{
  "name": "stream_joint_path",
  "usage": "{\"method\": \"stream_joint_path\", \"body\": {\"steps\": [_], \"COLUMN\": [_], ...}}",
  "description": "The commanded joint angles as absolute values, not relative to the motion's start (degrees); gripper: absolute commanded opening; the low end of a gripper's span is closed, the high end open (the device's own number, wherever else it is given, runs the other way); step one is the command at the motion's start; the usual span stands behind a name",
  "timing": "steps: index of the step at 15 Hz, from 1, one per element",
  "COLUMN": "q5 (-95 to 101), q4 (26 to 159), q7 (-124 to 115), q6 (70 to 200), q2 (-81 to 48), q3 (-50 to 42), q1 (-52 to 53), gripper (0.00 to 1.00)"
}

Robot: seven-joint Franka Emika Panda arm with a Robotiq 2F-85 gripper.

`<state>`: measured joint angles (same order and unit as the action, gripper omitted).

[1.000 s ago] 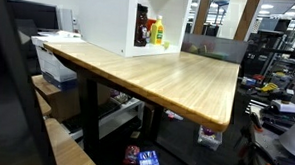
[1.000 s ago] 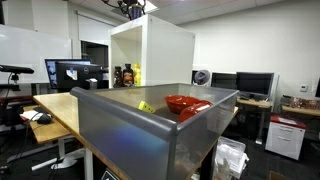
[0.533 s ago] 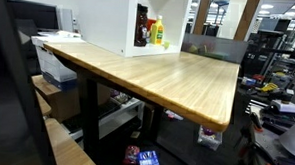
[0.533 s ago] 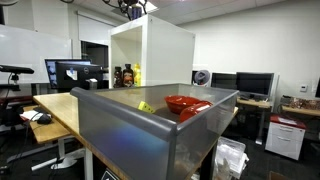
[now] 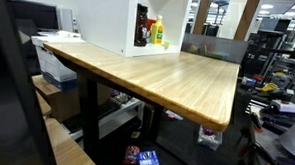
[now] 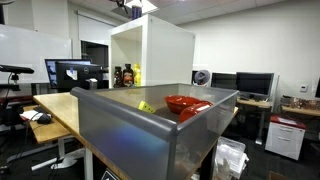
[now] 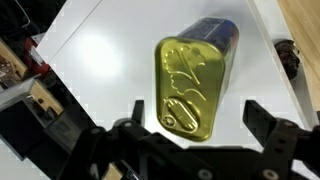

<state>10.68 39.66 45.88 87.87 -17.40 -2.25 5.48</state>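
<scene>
In the wrist view a blue-sided rectangular tin [image 7: 195, 85] with a gold pull-tab lid stands upright on the flat white top of a cabinet [image 7: 100, 60]. My gripper [image 7: 193, 110] hangs right above it, open, with one black finger [image 7: 135, 110] on each side of the tin's near end, and neither finger touches it. In an exterior view only the gripper's lower part [image 6: 130, 4] shows at the top edge, above the white cabinet [image 6: 150, 50].
The white cabinet [image 5: 105, 21] stands at the back of a long wooden table [image 5: 178, 79]. A yellow bottle [image 5: 159, 33] and a dark bottle [image 5: 142, 30] stand in its open side. A grey bin [image 6: 150, 135] holds a red bowl [image 6: 185, 103]. Desks and monitors surround the table.
The gripper has risen slightly above the cabinet, so less of it shows at the top of the exterior view. The tin stays on the cabinet top.
</scene>
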Motion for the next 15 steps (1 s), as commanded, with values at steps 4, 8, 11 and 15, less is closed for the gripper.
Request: {"method": "stream_joint_path", "body": {"steps": [4, 8, 11, 15], "q5": [12.33, 10.83, 9.05, 5.67], "q4": [41.86, 43.58, 43.58, 43.42], "q7": [45.14, 40.29, 35.53, 27.62], "q6": [86.72, 78.27, 71.55, 64.61], "q2": [-13.49, -10.17, -8.71, -7.99], "q3": [-1.91, -1.23, -0.62, -0.01], "q1": [8.03, 10.24, 11.46, 12.60], "gripper": [1.00, 1.00, 1.00, 1.00]}}
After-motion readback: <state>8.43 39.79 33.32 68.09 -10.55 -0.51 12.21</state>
